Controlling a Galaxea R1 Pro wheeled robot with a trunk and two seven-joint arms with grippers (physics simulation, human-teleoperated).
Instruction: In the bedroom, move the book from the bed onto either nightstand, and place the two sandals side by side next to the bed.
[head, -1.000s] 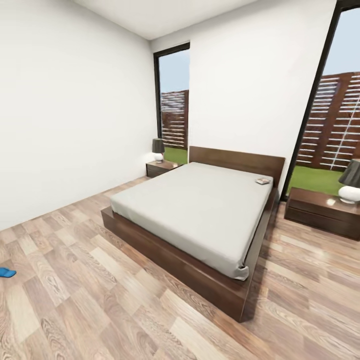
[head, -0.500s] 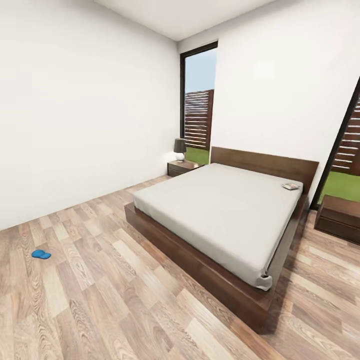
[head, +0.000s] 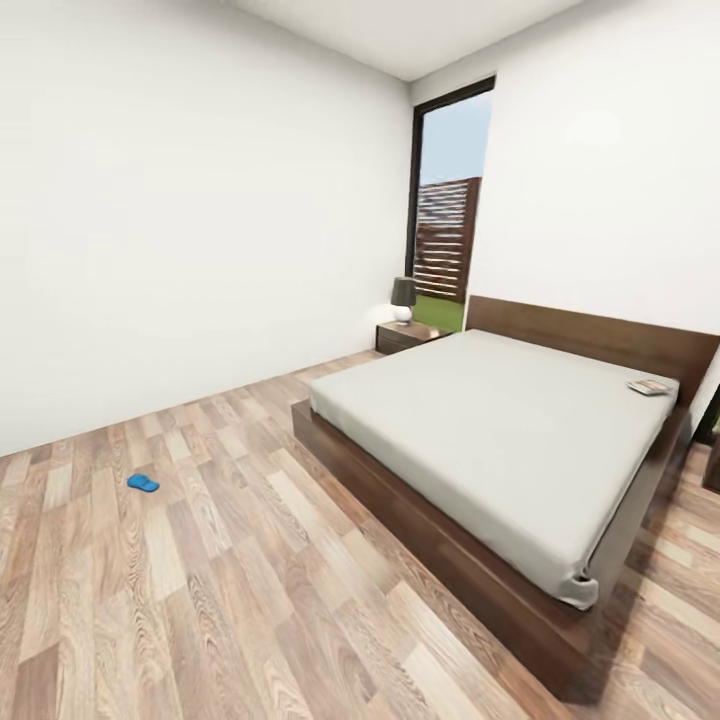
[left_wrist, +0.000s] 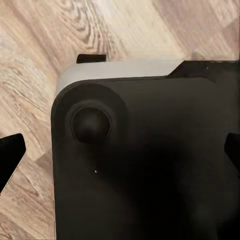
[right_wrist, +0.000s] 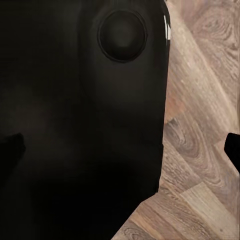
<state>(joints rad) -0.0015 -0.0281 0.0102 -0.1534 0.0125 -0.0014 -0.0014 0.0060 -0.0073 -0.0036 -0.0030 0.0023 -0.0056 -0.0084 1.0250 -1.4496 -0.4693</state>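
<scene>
Wide bare light wood-plank floor (head: 230, 590) is seen between the white wall (head: 180, 220) and the low dark brown platform bed (head: 430, 540), whose long frame edge runs diagonally. The plain grey mattress (head: 500, 440) is flat and smooth. The small thin paperback book (head: 650, 387) lies flat near the headboard (head: 600, 335), on the far corner; its long axis cannot be told. One bright blue flat sandal (head: 143, 483) lies on open floor, well apart from the bed. A dark glossy nightstand (head: 405, 337) carries a lamp (head: 403, 298) beside the tall window (head: 447, 215). Gripper spread cannot be told in either wrist view; dark robot body panels (left_wrist: 150, 160) are seen above planks.
</scene>
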